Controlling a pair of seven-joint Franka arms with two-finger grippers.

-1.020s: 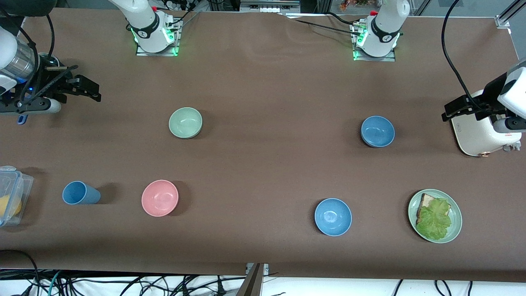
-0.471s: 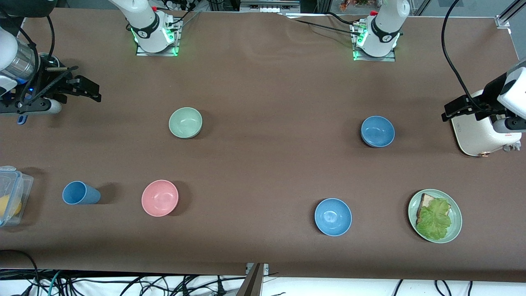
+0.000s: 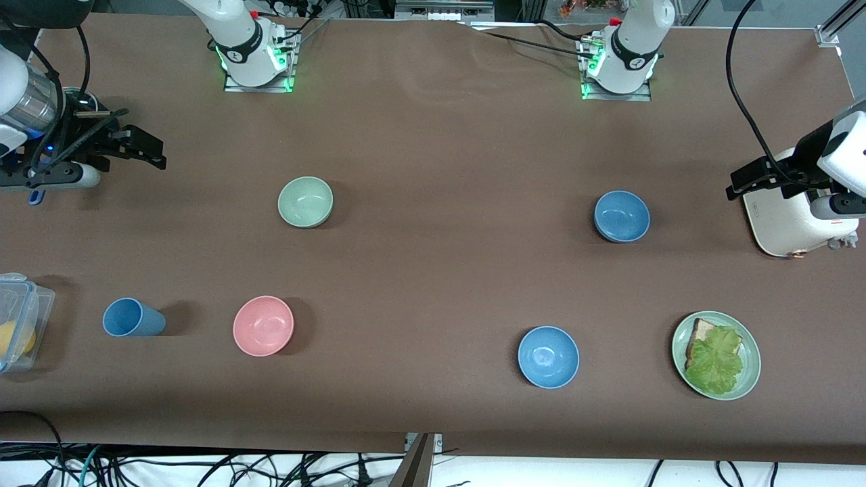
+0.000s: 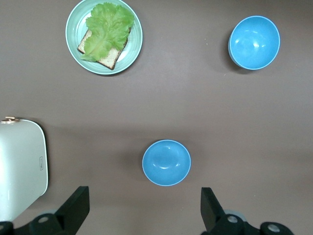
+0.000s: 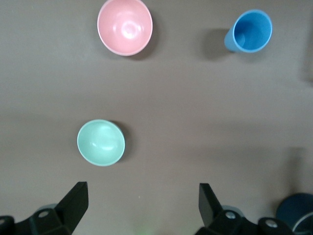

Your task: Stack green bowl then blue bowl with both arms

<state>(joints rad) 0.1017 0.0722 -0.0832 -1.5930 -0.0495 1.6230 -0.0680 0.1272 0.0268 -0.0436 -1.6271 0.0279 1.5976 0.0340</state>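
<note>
The pale green bowl (image 3: 305,201) sits upright toward the right arm's end of the table, also seen in the right wrist view as the green bowl (image 5: 100,142). Two blue bowls stand toward the left arm's end. One blue bowl (image 3: 622,216) (image 4: 166,162) is farther from the front camera, the other blue bowl (image 3: 548,356) (image 4: 254,42) nearer. My right gripper (image 3: 150,150) (image 5: 144,208) hangs open and empty over the table's end, apart from the green bowl. My left gripper (image 3: 737,184) (image 4: 145,210) hangs open and empty beside a white appliance, short of the farther blue bowl.
A pink bowl (image 3: 263,325) and a blue cup (image 3: 133,318) stand nearer the front camera than the green bowl. A clear plastic box (image 3: 17,321) sits at that table end. A green plate with bread and lettuce (image 3: 716,355) and the white appliance (image 3: 791,223) occupy the left arm's end.
</note>
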